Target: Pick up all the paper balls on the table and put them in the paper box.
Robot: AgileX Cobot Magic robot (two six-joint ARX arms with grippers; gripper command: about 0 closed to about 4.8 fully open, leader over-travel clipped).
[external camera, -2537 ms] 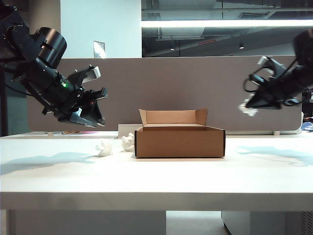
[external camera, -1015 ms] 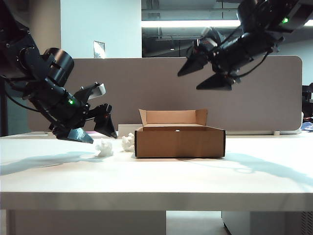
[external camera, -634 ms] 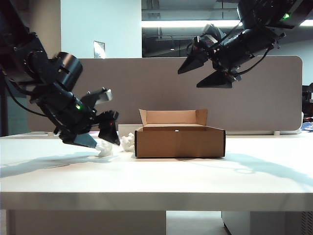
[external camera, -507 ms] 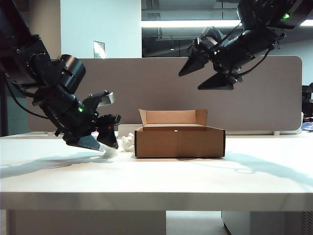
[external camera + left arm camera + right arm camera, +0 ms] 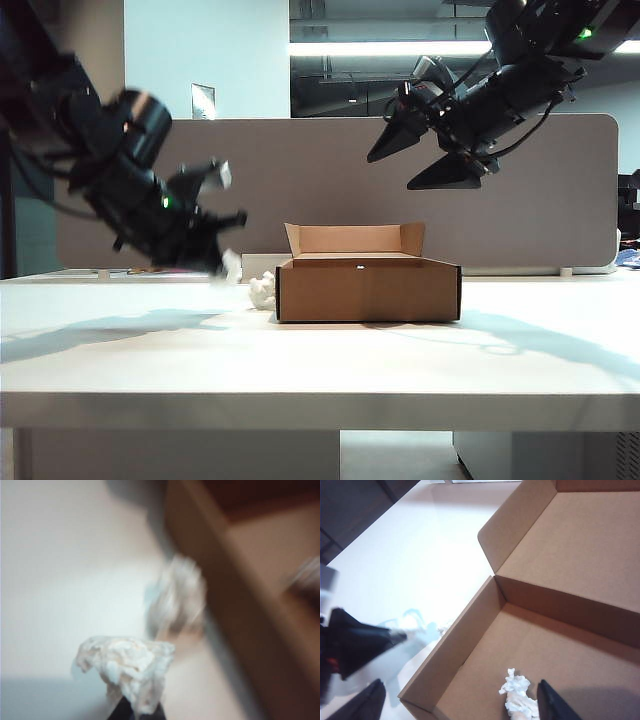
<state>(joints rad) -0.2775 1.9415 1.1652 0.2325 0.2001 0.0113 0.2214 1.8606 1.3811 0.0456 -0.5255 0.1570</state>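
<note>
Left gripper (image 5: 222, 262), fingers pinched on a paper ball (image 5: 127, 667) just left of the paper box (image 5: 367, 288), grips only an edge, so it could slip mid-carry; 2nd ball (image 5: 262, 291) lies against box's left wall, 3rd (image 5: 518, 696) inside, right gripper (image 5: 425, 150) spread wide above box, empty.

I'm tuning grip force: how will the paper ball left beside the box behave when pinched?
The paper ball on the table is probably light and crushable: the left gripper already carries its twin on closed tips. Its lumpy creases suggest good friction and little rolling. Lying against the paper box, it may nudge sideways.
</note>
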